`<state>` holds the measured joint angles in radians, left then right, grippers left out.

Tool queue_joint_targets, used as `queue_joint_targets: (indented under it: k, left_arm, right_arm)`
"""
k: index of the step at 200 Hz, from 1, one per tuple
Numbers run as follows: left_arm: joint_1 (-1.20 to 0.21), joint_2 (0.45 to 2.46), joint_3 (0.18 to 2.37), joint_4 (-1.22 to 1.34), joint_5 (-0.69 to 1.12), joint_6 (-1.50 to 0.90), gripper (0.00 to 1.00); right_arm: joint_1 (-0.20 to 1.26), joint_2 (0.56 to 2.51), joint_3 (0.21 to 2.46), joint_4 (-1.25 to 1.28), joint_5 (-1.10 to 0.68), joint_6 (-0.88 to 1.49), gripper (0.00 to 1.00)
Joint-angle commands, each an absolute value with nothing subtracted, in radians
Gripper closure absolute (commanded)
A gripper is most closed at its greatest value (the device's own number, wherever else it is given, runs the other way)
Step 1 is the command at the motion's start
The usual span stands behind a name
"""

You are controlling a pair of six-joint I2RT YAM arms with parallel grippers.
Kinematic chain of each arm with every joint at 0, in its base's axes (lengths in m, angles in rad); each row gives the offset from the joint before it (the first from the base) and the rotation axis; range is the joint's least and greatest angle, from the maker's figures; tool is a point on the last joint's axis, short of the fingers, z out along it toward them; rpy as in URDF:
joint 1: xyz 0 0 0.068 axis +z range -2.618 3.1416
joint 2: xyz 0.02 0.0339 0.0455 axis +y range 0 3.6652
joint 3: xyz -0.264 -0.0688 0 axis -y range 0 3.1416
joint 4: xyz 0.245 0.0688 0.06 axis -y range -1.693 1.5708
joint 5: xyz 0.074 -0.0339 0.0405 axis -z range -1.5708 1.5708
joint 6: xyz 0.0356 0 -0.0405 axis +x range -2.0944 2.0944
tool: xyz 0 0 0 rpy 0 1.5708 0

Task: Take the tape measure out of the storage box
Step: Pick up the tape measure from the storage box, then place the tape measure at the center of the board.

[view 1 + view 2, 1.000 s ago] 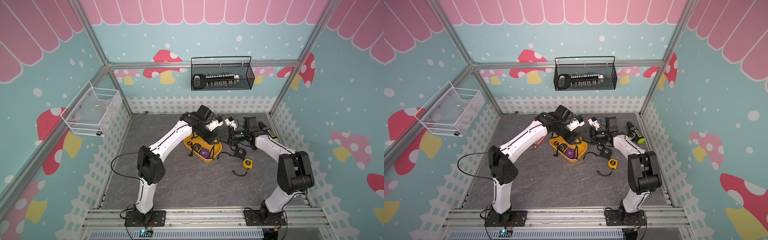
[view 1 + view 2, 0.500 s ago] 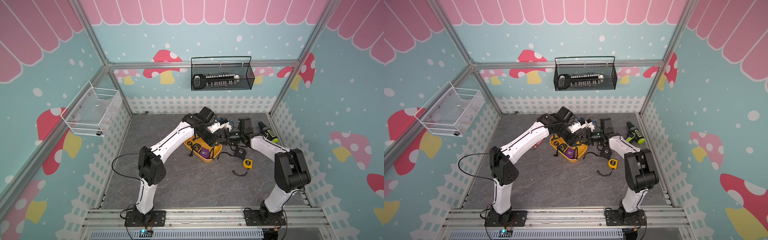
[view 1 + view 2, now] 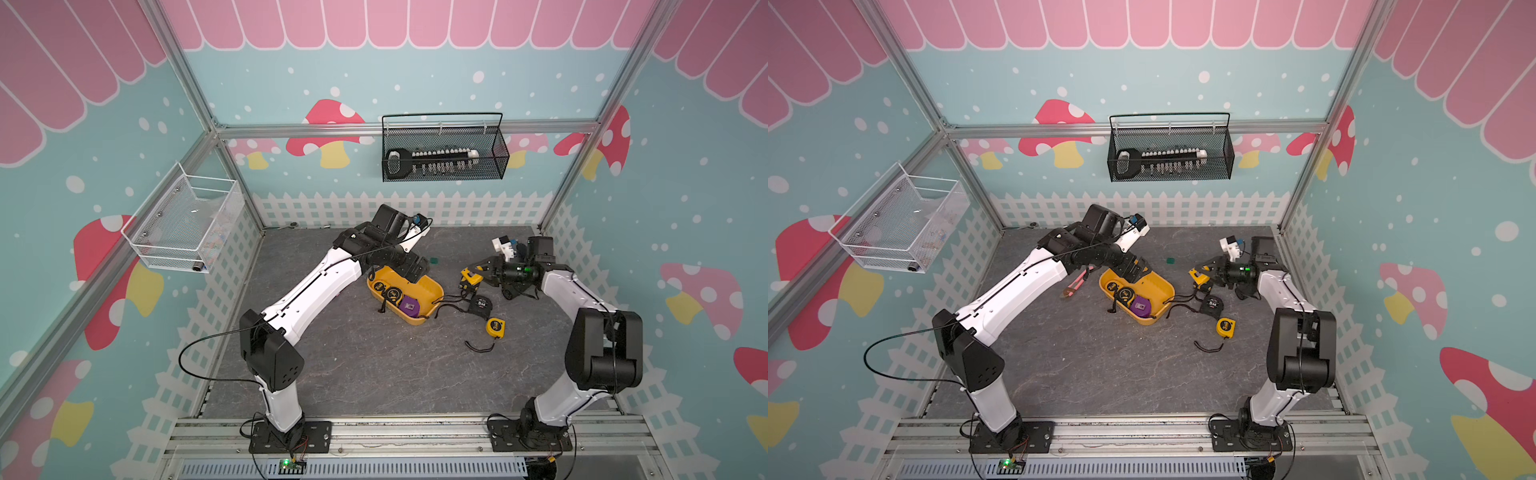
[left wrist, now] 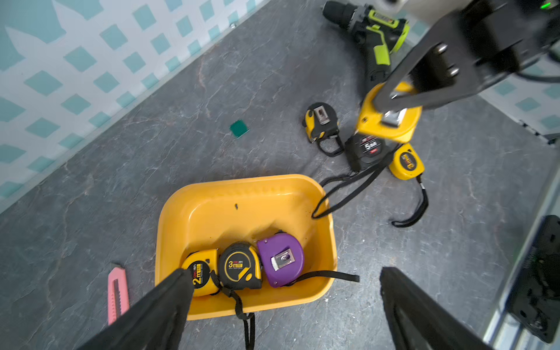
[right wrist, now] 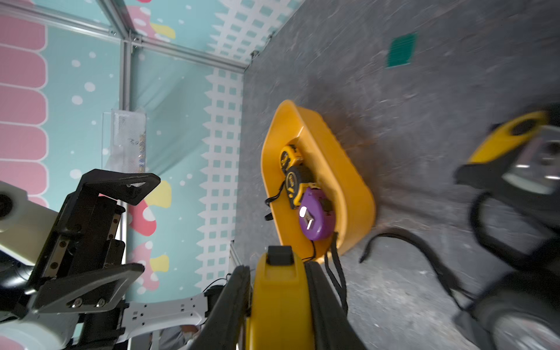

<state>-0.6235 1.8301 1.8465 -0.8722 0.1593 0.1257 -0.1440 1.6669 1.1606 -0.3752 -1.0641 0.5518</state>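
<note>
Clamping right gripper (image 5: 277, 266) on yellow tape measure (image 5: 278, 309) across hard, slick flat sides, likely dense, rigid. Holding left gripper (image 4: 285, 271) spread wide above storage box (image 4: 248, 197). Minding trailing strap (image 5: 336, 272).

Grey tabletop (image 3: 374, 374) with storage box (image 4: 242, 194), three loose tape measures (image 4: 365, 150), drill (image 4: 374, 39), pink cutter (image 4: 117, 291), green square (image 4: 238, 128).

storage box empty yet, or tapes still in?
Not empty. Three sit in the storage box: a yellow tape measure, a black-and-yellow tape measure and a purple tape measure, in a row along one long side.
</note>
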Motion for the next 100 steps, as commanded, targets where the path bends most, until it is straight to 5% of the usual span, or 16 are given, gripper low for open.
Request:
queue_joint_targets:
  k: [1,100]
  left_arm:
    - [-0.637,1.941,1.783,-0.89,0.089,0.101,0.01]
    - [-0.696,2.23,1.88,-0.936,-0.009,0.138,0.01]
  right_arm:
    - [-0.202,1.664,1.145,-0.542,-1.008,0.374,0.73]
    - [-0.234,1.814,1.197,-0.506,-0.893,0.333,0.7]
